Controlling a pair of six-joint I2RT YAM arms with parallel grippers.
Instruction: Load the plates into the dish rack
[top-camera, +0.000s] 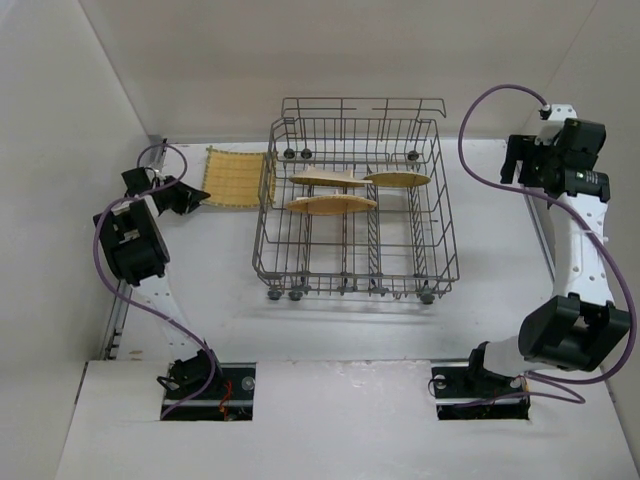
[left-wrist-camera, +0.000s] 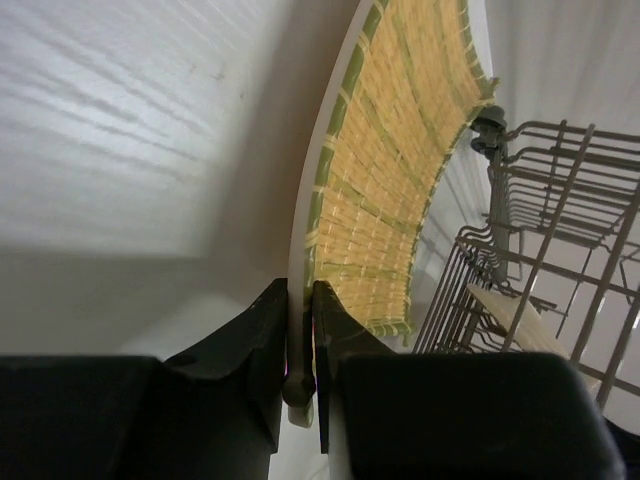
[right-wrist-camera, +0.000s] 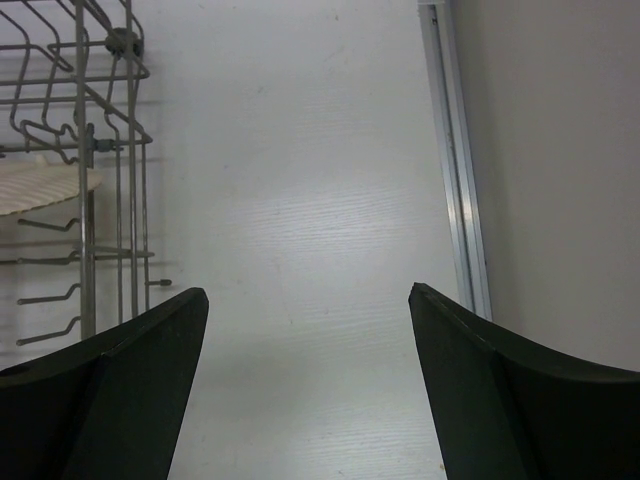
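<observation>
The left pincer (top-camera: 190, 197) is clamped on the near rim of the striped plate (top-camera: 237, 177). From its own wrist camera the two dark fingers (left-wrist-camera: 265, 330) are pressed together on that thin pale edge, with the left pincer (left-wrist-camera: 300, 300) holding right at the corner. The striped plate (left-wrist-camera: 400, 180), yellow with green ribs, stretches away ahead of the tips. I cannot tell whether it lies flat on the white surface (top-camera: 500, 300) or is a little raised. Just past the plate's far side, ahead and to the right of this pincer, stands the dish rack (top-camera: 350, 285), its grey wires and one small wheel close by in the wrist view (left-wrist-camera: 560, 200). Inside the rack stand three more plates on edge between the tines: a far-left plate (top-camera: 322, 179), a far-right plate (top-camera: 398, 179) and a nearer plate (top-camera: 332, 204). The right pincer (top-camera: 515, 160) is out beyond the rack's other side, well apart from it. Its fingers are spread wide with nothing between them (right-wrist-camera: 308, 295), only bare surface (right-wrist-camera: 300, 200) below. The rack's corner (right-wrist-camera: 100, 150) is off to its left, and a metal rail (right-wrist-camera: 455, 150) runs along to its right.
</observation>
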